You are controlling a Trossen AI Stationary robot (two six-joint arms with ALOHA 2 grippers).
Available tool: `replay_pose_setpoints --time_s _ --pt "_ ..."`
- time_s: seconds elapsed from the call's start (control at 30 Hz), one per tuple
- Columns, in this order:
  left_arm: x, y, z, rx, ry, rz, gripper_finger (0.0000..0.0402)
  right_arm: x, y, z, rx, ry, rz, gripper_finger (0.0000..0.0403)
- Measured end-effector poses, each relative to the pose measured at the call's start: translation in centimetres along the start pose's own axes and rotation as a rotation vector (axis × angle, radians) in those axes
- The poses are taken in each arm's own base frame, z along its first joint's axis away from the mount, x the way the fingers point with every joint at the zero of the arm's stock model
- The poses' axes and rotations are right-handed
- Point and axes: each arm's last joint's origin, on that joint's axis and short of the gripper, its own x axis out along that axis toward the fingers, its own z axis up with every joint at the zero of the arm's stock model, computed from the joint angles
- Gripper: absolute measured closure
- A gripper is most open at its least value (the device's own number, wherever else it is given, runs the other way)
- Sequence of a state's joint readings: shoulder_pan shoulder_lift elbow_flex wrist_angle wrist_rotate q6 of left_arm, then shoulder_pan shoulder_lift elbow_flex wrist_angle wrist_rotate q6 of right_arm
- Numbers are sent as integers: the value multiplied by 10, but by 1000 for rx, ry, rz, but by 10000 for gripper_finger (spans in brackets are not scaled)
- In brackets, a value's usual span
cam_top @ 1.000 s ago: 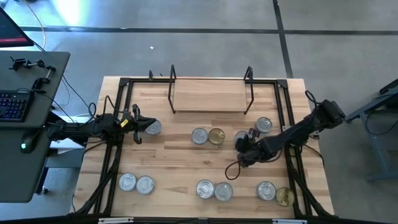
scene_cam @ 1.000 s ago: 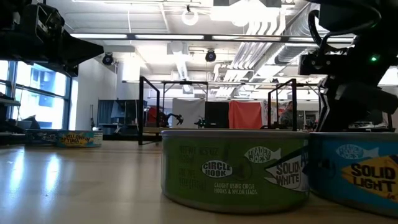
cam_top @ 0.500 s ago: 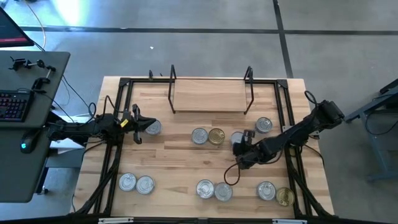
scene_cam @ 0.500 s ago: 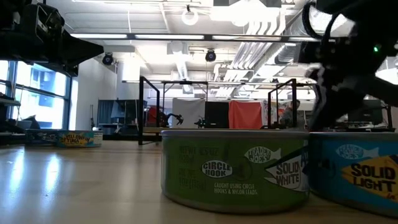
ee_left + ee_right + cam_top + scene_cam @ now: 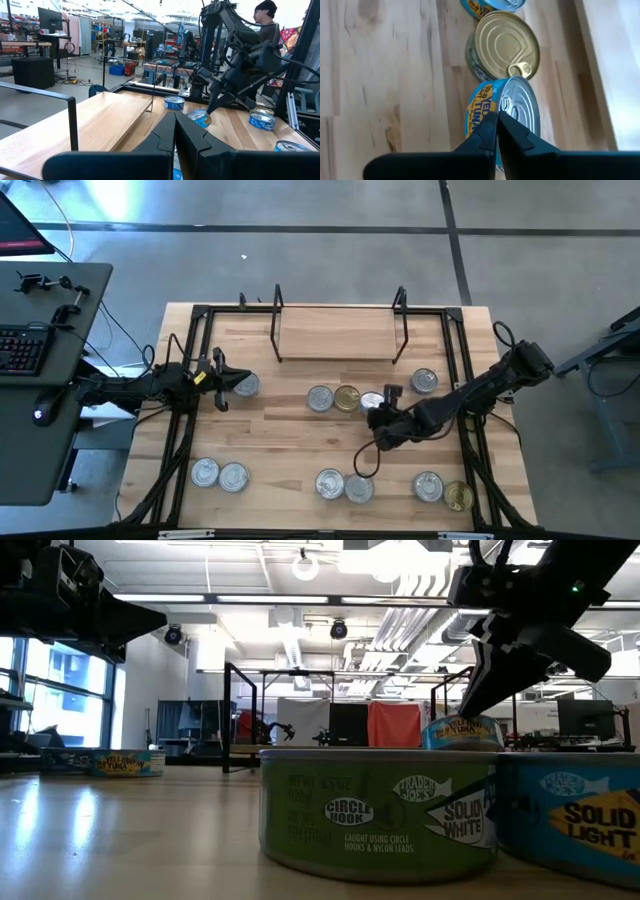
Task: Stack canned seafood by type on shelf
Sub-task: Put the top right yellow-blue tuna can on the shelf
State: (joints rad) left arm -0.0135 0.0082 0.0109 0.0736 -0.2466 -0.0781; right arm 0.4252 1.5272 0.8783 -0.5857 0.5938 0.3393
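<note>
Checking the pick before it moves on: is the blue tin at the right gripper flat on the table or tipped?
Tipped. The blue tin hangs tilted from the shut right gripper, silver lid slanting upward, beside the flat gold-lidded tin.

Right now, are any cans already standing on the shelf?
No. In the high view the shelf board is bare, and all the cans but the one held up by the right gripper lie on the tabletop.

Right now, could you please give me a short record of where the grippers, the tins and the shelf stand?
right gripper: shut on the rim of a blue-labelled tin, which is tilted, next to a gold-lidded tin
left gripper: shut, holding nothing, at the left side of the table
shelf: no tins on it
other tins: spread over the table, none stacked
</note>
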Motion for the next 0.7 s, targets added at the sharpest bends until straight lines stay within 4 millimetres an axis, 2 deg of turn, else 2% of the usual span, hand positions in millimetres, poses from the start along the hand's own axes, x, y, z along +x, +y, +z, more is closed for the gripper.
replay_pose_setpoints --time_s 0.7 --pt "0 0 0 0 1 0 401 2 5 -6 72 68 162 400"
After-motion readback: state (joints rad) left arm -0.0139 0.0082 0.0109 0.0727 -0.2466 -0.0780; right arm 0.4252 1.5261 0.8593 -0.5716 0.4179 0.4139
